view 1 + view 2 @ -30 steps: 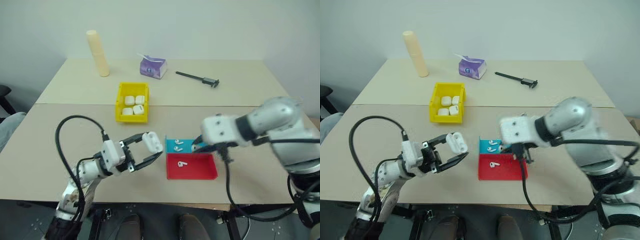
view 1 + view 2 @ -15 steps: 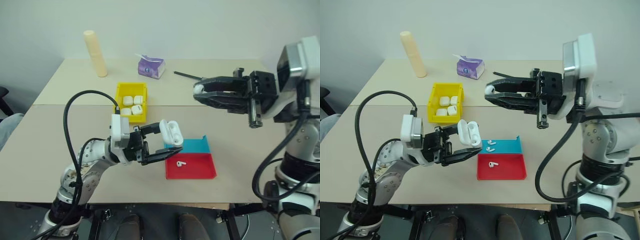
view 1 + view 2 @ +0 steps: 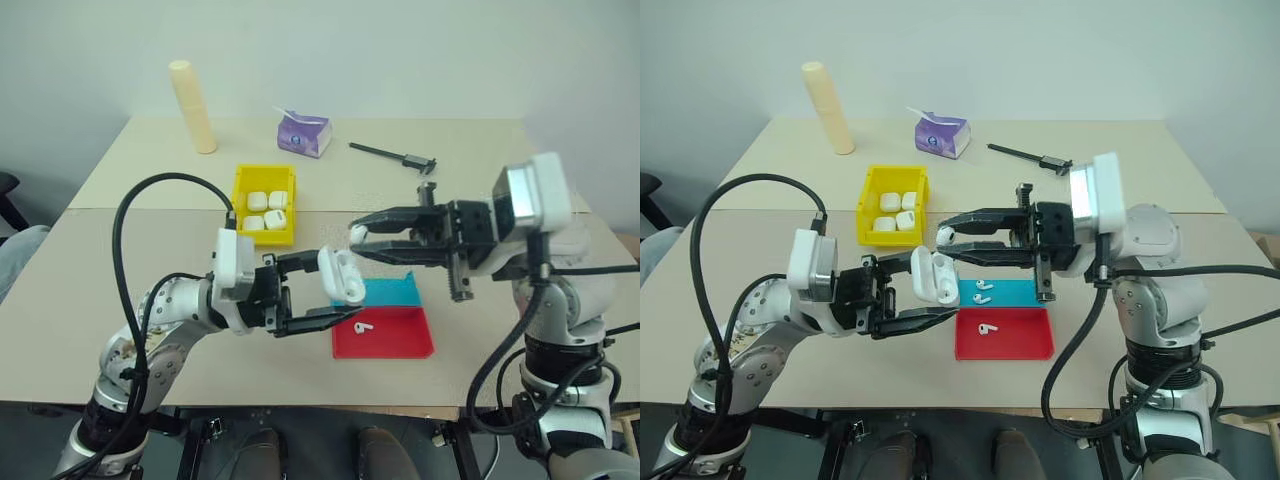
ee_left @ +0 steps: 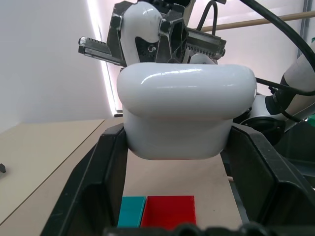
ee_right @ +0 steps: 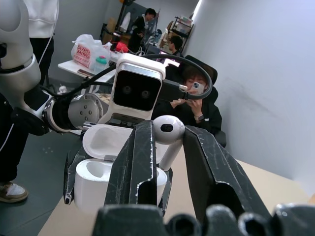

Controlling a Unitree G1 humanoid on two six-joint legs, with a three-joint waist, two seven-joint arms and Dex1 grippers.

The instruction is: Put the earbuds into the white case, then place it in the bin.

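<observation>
Nearest me, the left gripper [image 3: 335, 298] is clamped on the white case [image 3: 337, 275], a small glossy rounded box held above the table with its lid hinged open. The right gripper [image 3: 357, 238] has nipped one earbud [image 5: 168, 132] between its nearly closed fingers right over the open case, so loading looks barely begun. Three earbuds wait below, one in the red tray [image 3: 400, 343], two in the blue tray [image 3: 1015, 293]; farther back the bin [image 3: 243, 195] holds four other white cases.

Cream cylinder [image 3: 195, 106], purple pack [image 3: 304, 134], black caliper [image 3: 392, 155] stand apart.
</observation>
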